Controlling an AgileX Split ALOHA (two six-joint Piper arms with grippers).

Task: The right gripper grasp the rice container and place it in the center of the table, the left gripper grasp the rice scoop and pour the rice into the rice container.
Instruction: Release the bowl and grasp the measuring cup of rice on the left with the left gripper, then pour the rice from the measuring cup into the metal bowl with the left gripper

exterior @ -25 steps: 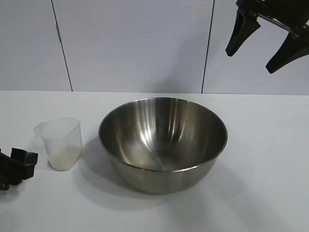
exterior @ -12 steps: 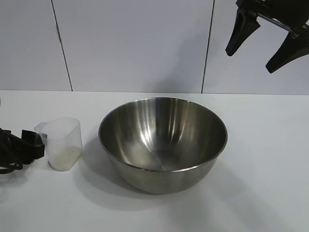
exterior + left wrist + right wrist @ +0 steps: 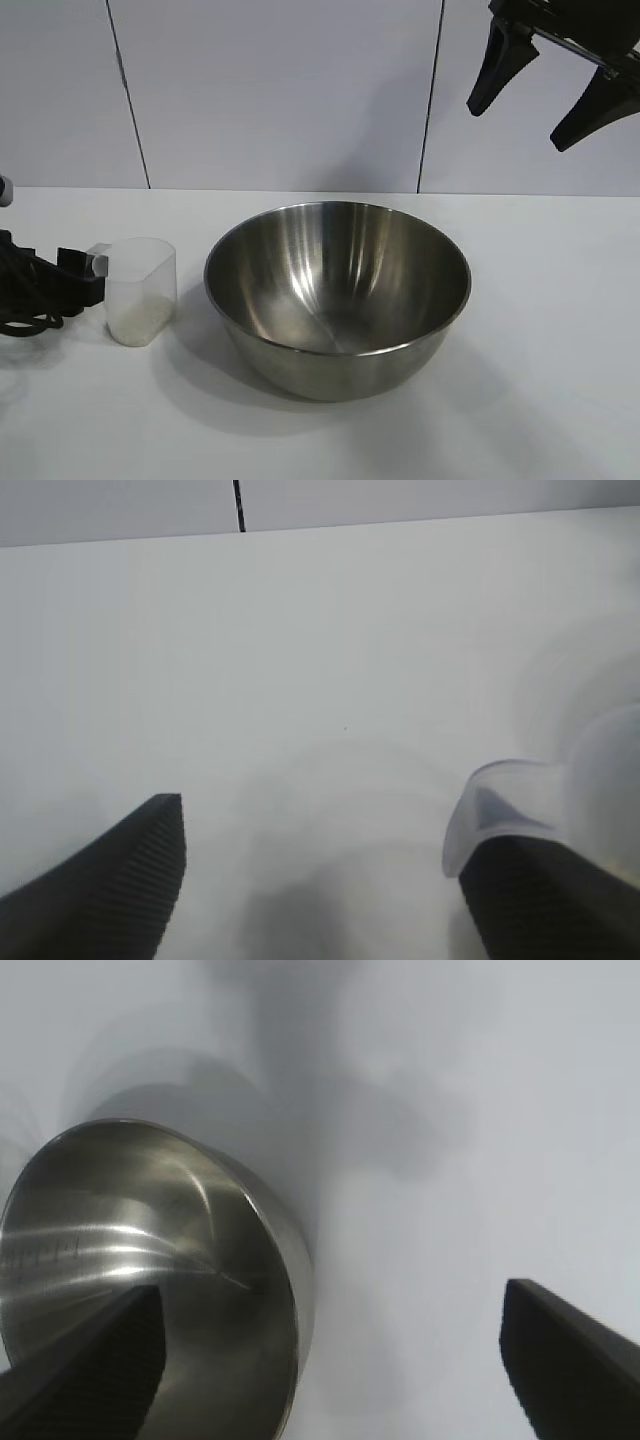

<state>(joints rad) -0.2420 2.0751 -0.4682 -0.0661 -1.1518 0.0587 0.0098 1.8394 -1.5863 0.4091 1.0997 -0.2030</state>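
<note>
White matte table [image 3: 560, 380] fills the lower frame under pale wall panels. At centre the rice container [image 3: 338, 295], a shiny brushed-steel bowl, sits mouth up. Left of it the frosted plastic rice scoop [image 3: 140, 292] stands upright, stubby handle pointing left, rice [image 3: 138, 318] inside. Since a second ago the left gripper [image 3: 78, 278] has advanced to that handle, nudging the scoop rightward; its jaws stand spread. At upper right the right gripper [image 3: 540, 90] hangs splayed.

The shiny steel rice container [image 3: 337, 297] stands upright mid-table [image 3: 540, 330]; beside it the frosted rice scoop [image 3: 141, 291] holds rice [image 3: 138, 322].
</note>
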